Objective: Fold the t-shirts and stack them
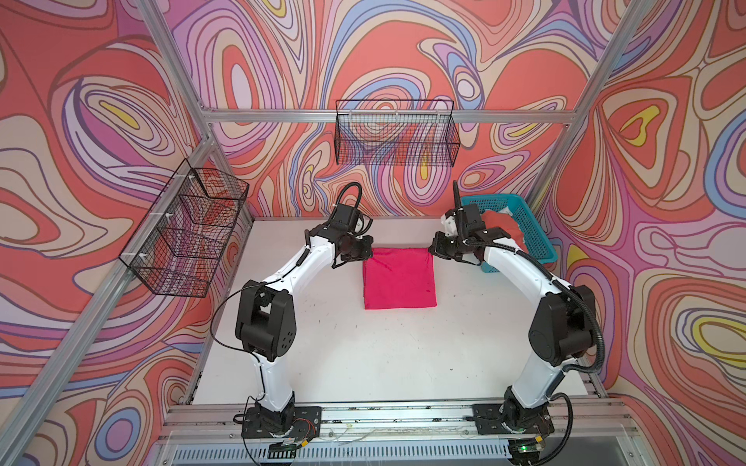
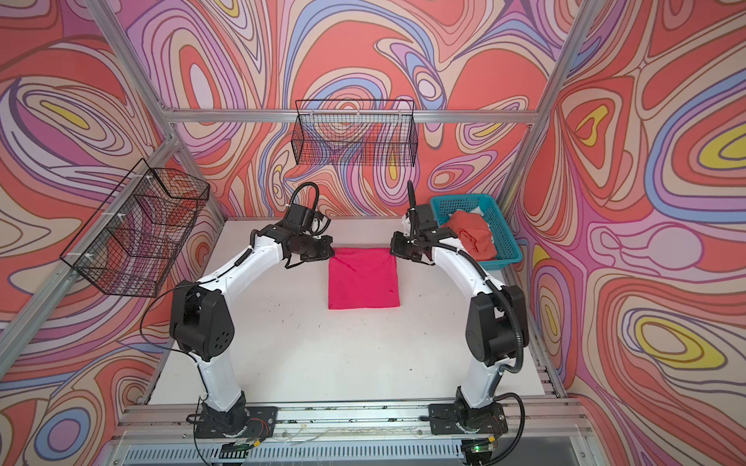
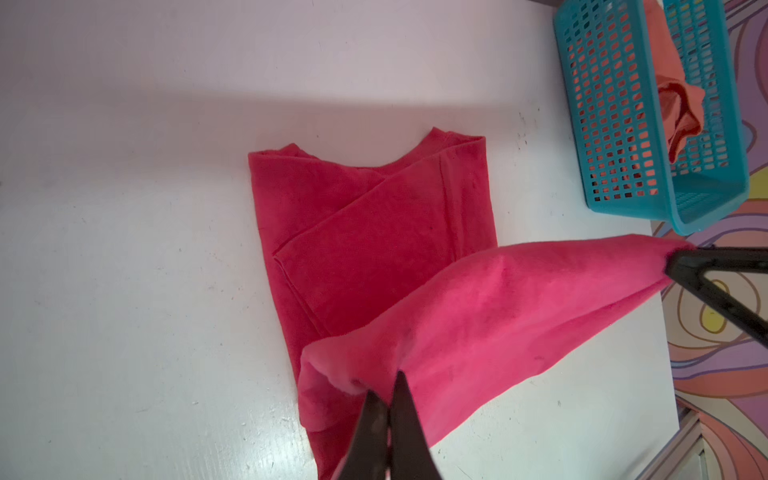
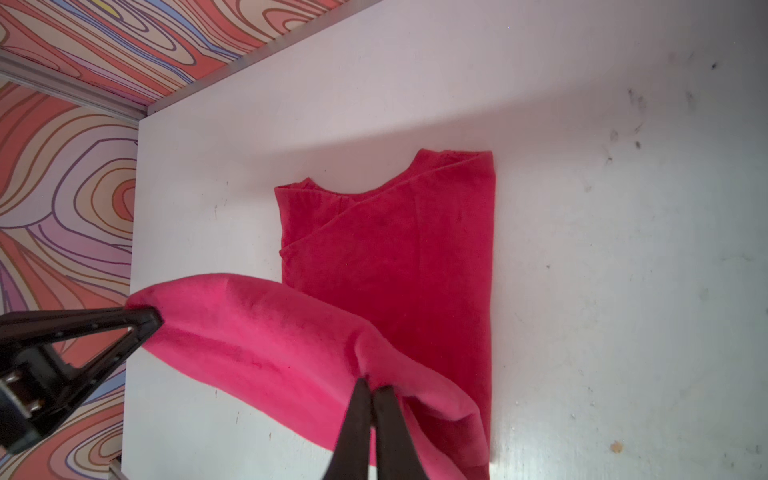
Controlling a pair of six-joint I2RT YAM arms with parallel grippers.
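You are gripping the magenta-pink shirt (image 1: 399, 278) with both claws, and it is lying at the centre of the frame on the white surface (image 1: 363, 355) in both top views. The left claw (image 3: 388, 399) is clenching one corner of the lifted end and the right claw (image 4: 372, 386) is clenching the other, at the shirt's upper corners in a top view. The wrist views are showing that raised edge hanging between them, while the collar end is lying flat with both sides already folded inward. So you are looking to be partway through the last fold on this shirt, with the held end not yet laid down. The orange-coral shirt (image 2: 472, 234) is sitting crumpled in the teal basket (image 2: 500, 226) at the upper right, untouched, so its folding and the stacking are both remaining.
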